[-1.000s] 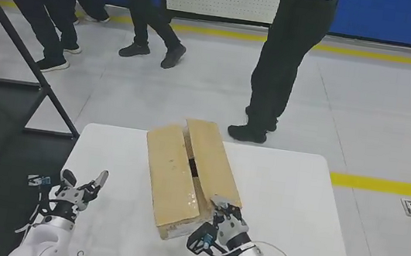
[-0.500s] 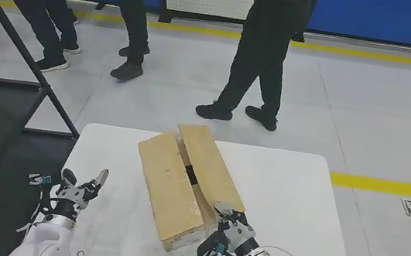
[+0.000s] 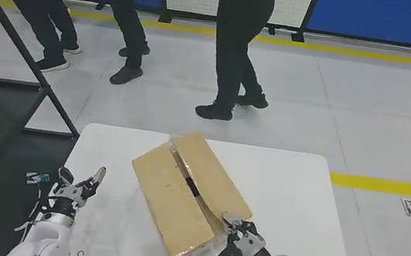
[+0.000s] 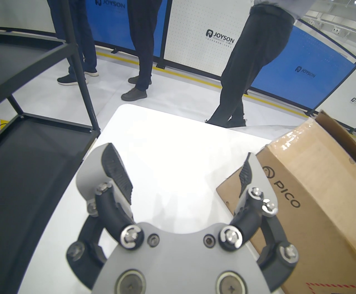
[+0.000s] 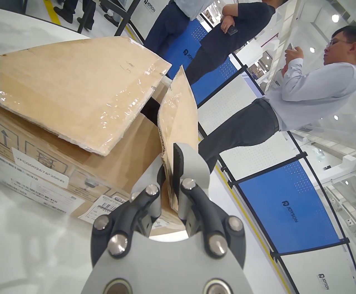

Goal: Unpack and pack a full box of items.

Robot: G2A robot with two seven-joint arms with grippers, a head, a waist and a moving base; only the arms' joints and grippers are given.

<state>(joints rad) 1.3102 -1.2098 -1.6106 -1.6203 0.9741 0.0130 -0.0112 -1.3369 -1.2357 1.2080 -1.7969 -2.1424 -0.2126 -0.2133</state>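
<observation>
Two flaps top the cardboard box, which lies slantwise on the white table. In the top view its long axis runs from 11 o'clock to 5 o'clock across the middle. Its far end sits close to the table's far edge and its near end close to the near edge. A broad stretch of white tabletop lies at 3 o'clock of the box, and a narrower strip lies at 9 o'clock, between the box and the left gripper. That gripper hovers at 8 o'clock, near the table's left edge, with its fingers spread wide apart over the tabletop. A black metal rack stands just past that edge, at 10 o'clock.

The right gripper is at 5 o'clock, at the box's near corner. Its fingers are pinched together on the corrugated edge of the raised flap, one on each face. This flap stands tilted upward, while the lower flap lies nearly flat, and a dark gap shows between them.

The box is printed brown corrugated board with straight edges. Wrinkled glossy clear tape runs along the flap edges, and white printed labels are stuck on the end wall. Both grippers have smooth silver metal fingers with black ribbed pads.
</observation>
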